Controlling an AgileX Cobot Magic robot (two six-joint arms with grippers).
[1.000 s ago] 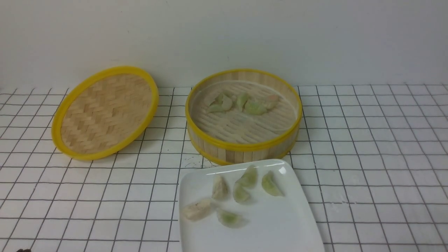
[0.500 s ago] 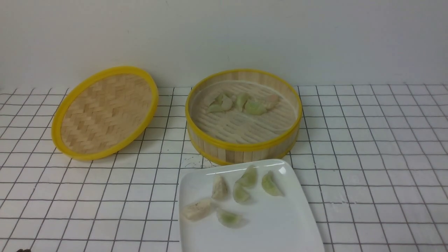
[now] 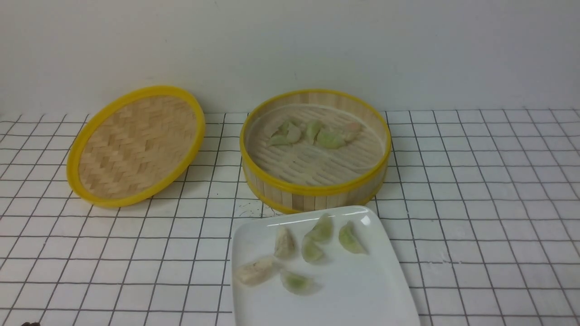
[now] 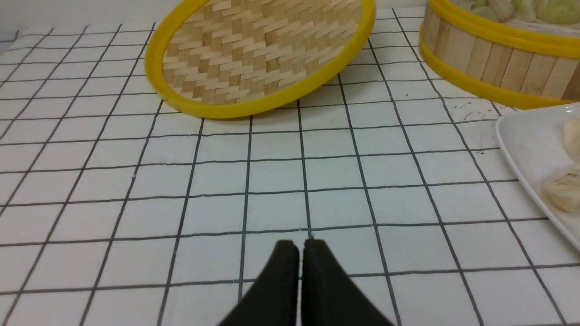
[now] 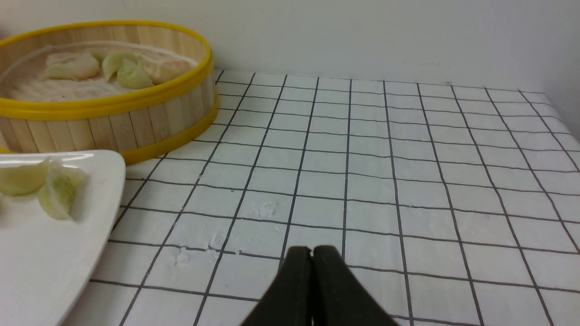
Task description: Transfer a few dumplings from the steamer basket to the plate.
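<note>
You are keeping both arms back at the near side, the left tool [image 4: 293, 246] and the right tool [image 5: 312, 253] each pointing over bare grid with tips pressed together and nothing between them. Dumplings are lying on the plate [image 3: 362, 290]: four green [image 3: 297, 281] and two beige [image 3: 256, 270], mostly toward its far and left parts. Others [image 3: 331, 138] are sitting in the far half of the steamer basket [image 3: 315, 189], clustered on the slatted floor.

The plate is resting just in front of the basket, probably so that each dumpling is making only a short trip over the yellow rim. The woven lid [image 3: 140, 145] is lying off to the left, leaving the basket open from above. You are likely holding the arms back because a few dumplings are already on the plate, so the task is looking finished. If you are wanting more, the plate's near right part is offering room, and those soft skins are probably asking for a light pinch.
</note>
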